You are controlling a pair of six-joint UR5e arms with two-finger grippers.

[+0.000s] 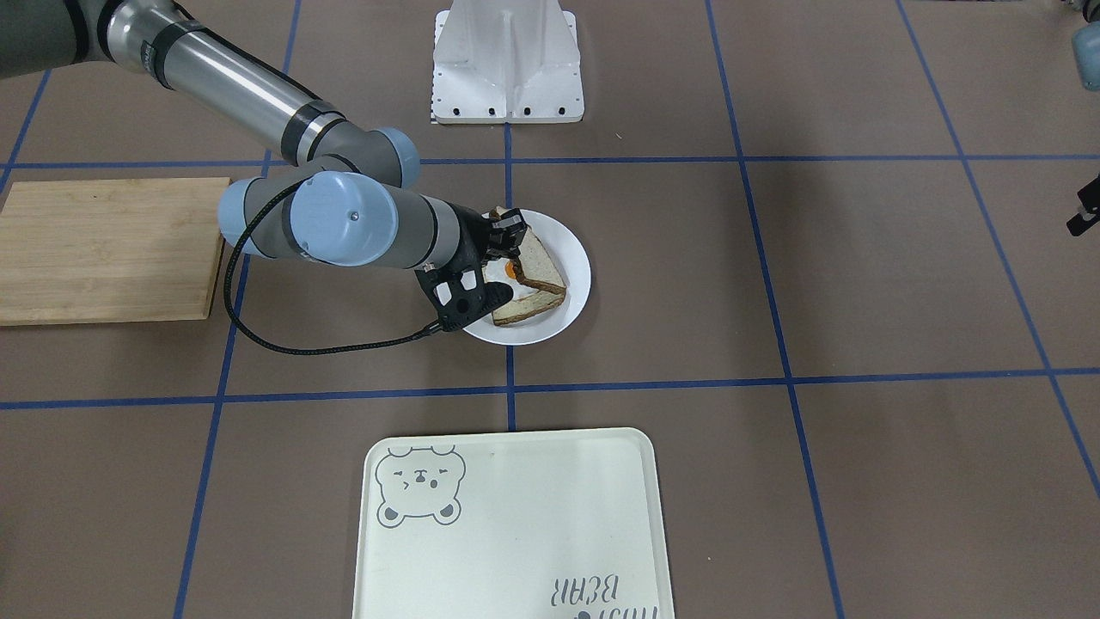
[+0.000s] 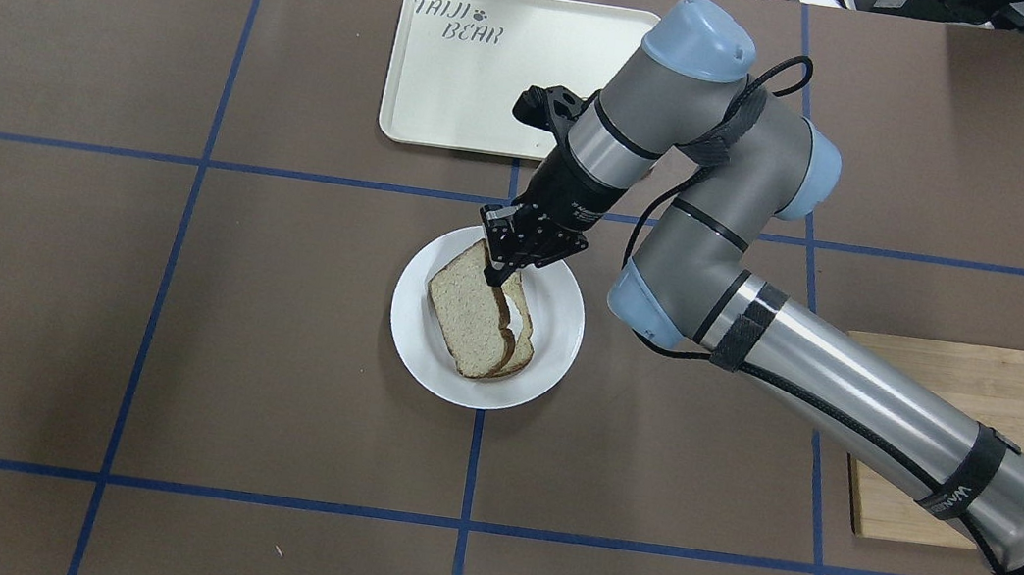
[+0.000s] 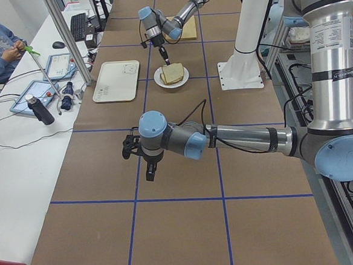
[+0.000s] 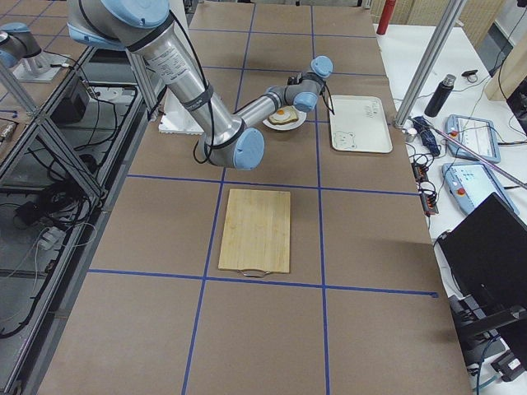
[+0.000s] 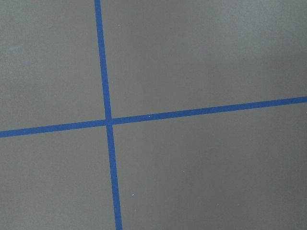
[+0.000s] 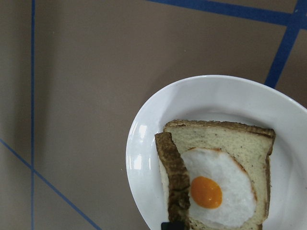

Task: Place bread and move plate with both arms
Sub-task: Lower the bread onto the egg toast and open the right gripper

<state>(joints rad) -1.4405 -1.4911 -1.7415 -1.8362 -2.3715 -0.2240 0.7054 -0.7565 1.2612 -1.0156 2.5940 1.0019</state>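
Note:
The white plate (image 2: 552, 357) sits at the table's middle and carries a slice topped with a fried egg (image 6: 216, 187). My right gripper (image 2: 496, 271) is shut on the far edge of the plain bread (image 2: 468, 306). It holds the slice tilted, leaning over the egg slice, with its lower edge down on the plate. The right wrist view shows the bread edge-on (image 6: 173, 177) above the plate (image 6: 144, 158). In the front view the gripper (image 1: 507, 249) stands over the plate (image 1: 574, 266). My left gripper (image 3: 149, 171) hangs over bare table far from the plate; it is open.
The cream bear tray (image 2: 461, 73) lies just beyond the plate. A wooden cutting board (image 2: 977, 438) lies to the right, partly under my right arm. A white mount base (image 1: 507, 69) stands at the robot's edge of the table.

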